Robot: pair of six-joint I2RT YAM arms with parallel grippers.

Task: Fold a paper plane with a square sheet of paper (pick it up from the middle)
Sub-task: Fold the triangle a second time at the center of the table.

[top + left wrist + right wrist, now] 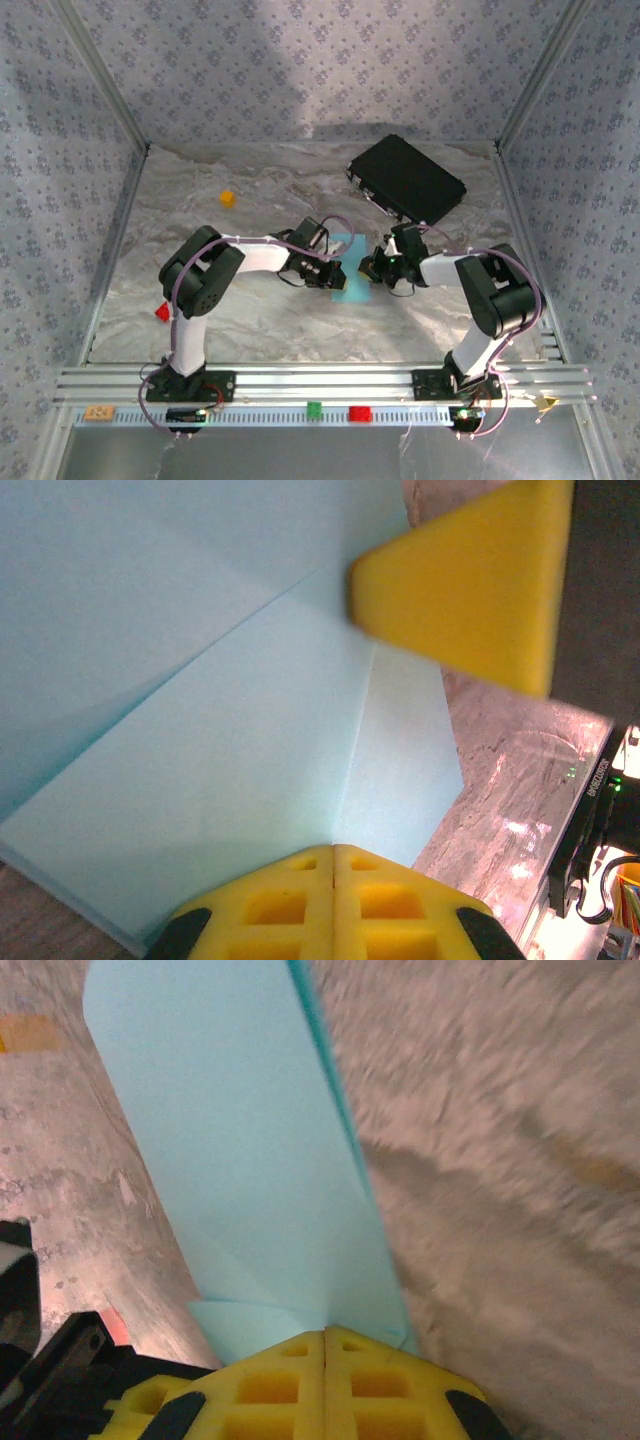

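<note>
The light-blue sheet of paper (350, 272) is folded into creased layers and is held between both grippers over the middle of the table. My left gripper (333, 272) is shut on its left side; in the left wrist view the closed yellow tips (333, 852) pinch the paper (220, 710) at a crease. My right gripper (372, 268) is shut on the right side; its closed tips (325, 1334) grip the narrow folded strip (250, 1140). The right gripper's yellow finger (470, 580) presses the paper from above in the left wrist view. No sharp-tipped finished plane is in view.
A black case (407, 180) lies at the back right. A tiny orange cube (227, 198) sits at the back left and a red block (162, 312) by the left arm. Green (314, 408) and red (359, 413) blocks rest on the front rail.
</note>
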